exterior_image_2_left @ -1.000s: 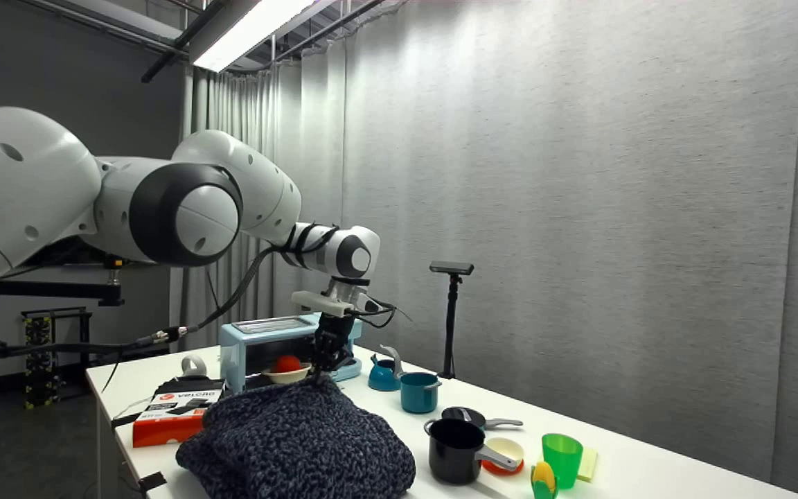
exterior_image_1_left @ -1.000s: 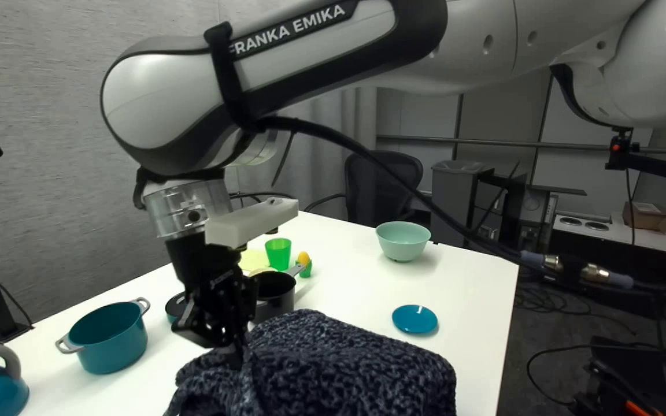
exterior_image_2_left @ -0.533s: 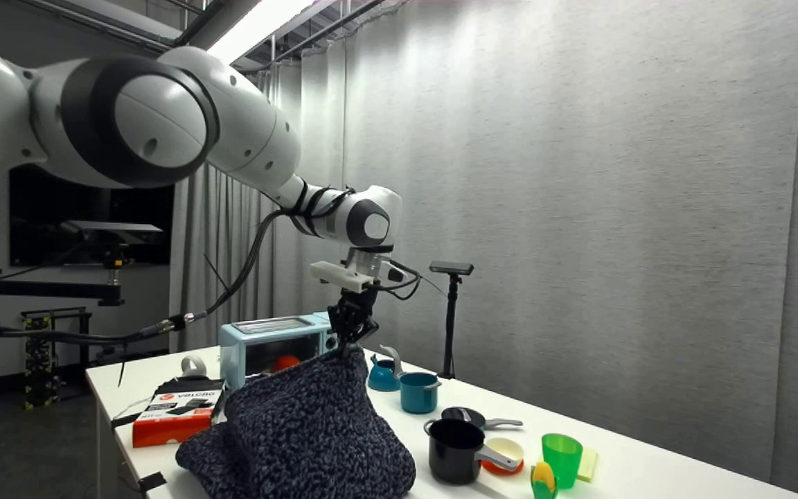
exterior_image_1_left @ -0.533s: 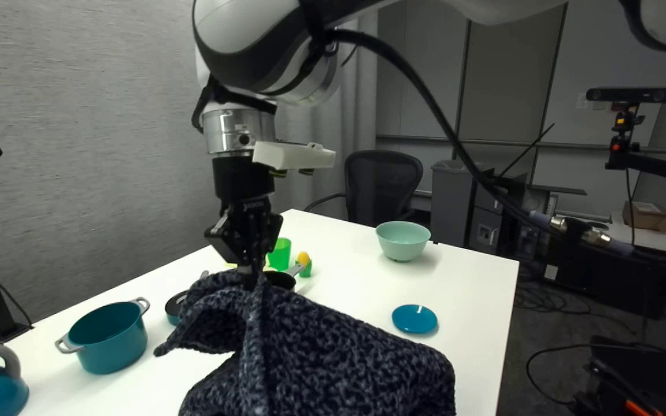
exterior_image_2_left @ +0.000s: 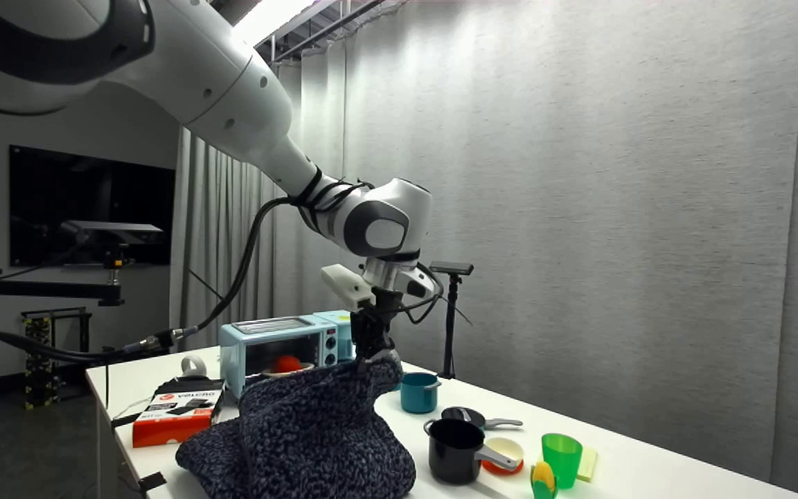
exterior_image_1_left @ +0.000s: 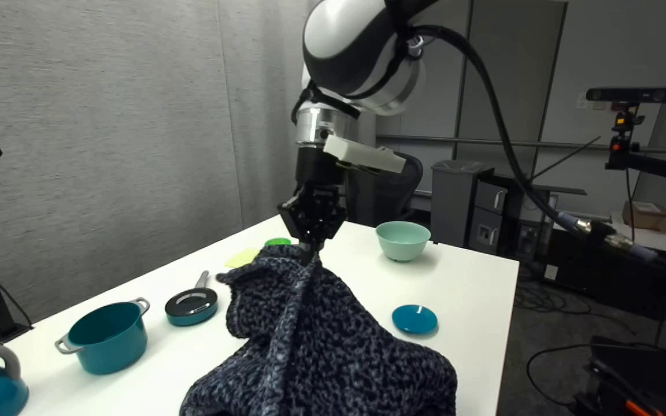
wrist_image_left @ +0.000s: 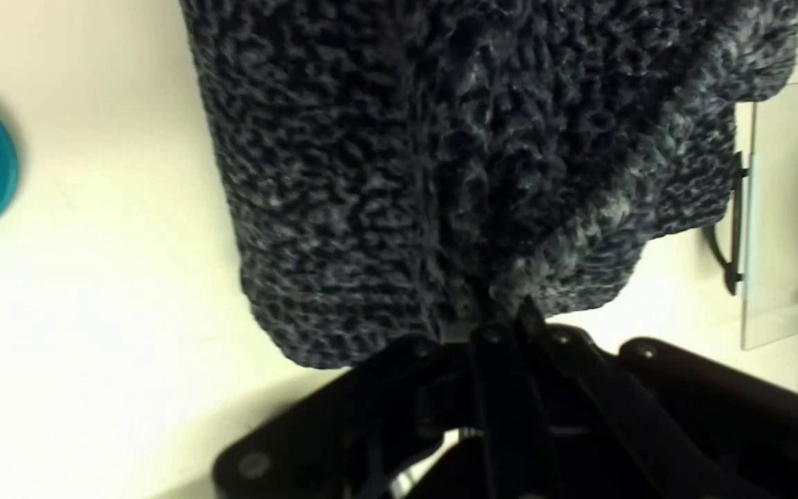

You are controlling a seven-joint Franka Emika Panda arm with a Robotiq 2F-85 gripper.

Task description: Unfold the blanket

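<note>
Drag the blanket (exterior_image_2_left: pixel 323 443) toward the black pot (exterior_image_2_left: pixel 454 461) just beside it and you could tip the pot. Gripper (exterior_image_1_left: pixel 309 254) is clamped on a pinch of blanket; if the bite's thin, it may slip. Your arm (exterior_image_2_left: pixel 253 125) reaches over the table (exterior_image_1_left: pixel 472 283), gripper pointing down; blanket peaks there, rest heaped on table.

Free tabletop (exterior_image_1_left: pixel 185 359) between blanket (exterior_image_1_left: pixel 339 352), teal pot (exterior_image_1_left: pixel 113 349); pan (exterior_image_1_left: pixel 191 305) narrows gap.

A lab: robot arm (exterior_image_2_left: pixel 233 104), mounted cameras (exterior_image_1_left: pixel 638 95)
</note>
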